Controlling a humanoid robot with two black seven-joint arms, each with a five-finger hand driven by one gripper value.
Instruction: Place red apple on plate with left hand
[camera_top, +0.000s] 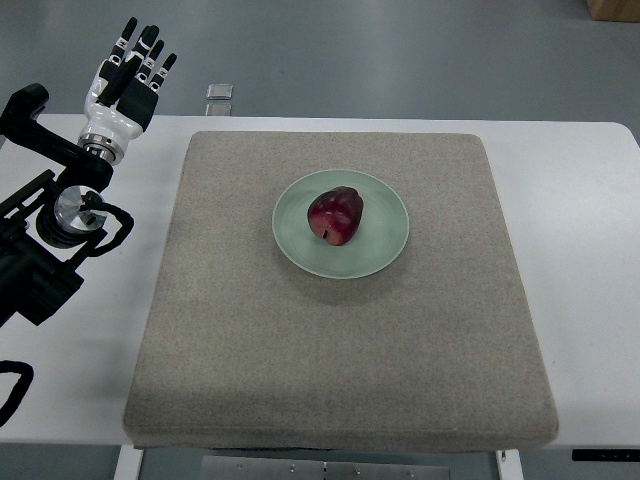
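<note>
A dark red apple (337, 216) lies on its side in the middle of a pale green plate (385, 240). The plate rests on a grey felt mat (250, 350) that covers most of the white table. My left hand (132, 72) is at the upper left, well away from the plate, over the table's far left corner. Its black-tipped fingers are straight and spread, holding nothing. The left arm runs down the left edge of the picture. The right arm does not show.
A small silver object (220, 92) lies on the floor just beyond the table's far edge. Bare white table (590, 220) shows to the right of the mat. A brown box corner (612, 8) sits at the top right.
</note>
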